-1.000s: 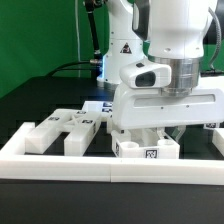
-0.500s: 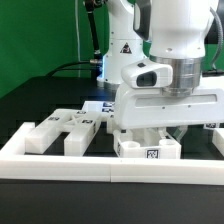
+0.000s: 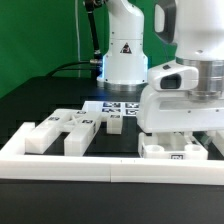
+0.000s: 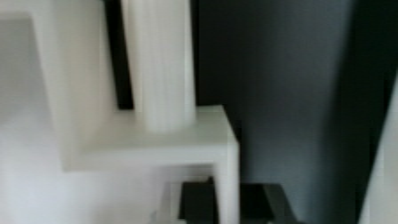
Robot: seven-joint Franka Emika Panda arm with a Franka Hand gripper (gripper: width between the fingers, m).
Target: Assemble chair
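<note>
A chunky white chair piece (image 3: pixel 168 152) with small tags on its front stands just behind the front rail, at the exterior view's right. My gripper (image 3: pixel 177 138) hangs straight down onto it, and the big white hand hides its top. In the wrist view the dark fingers (image 4: pixel 199 200) of my gripper (image 4: pixel 226 202) stand shut, with only a thin white strip at their seam. The blurred white piece (image 4: pixel 169 130) lies right beyond them. Several more chair pieces (image 3: pixel 45 135) (image 3: pixel 80 133) (image 3: pixel 110 122) lie at the exterior view's left.
A long low white border rail (image 3: pixel 90 166) runs across the front and turns back at the left. The marker board (image 3: pixel 122 105) lies behind the pieces, in front of the robot's base (image 3: pixel 125 60). A green wall closes the back.
My gripper has moved toward the exterior view's right, and the tagged white piece under it has slid the same way along the front rail. The pieces at the left have stayed put.
</note>
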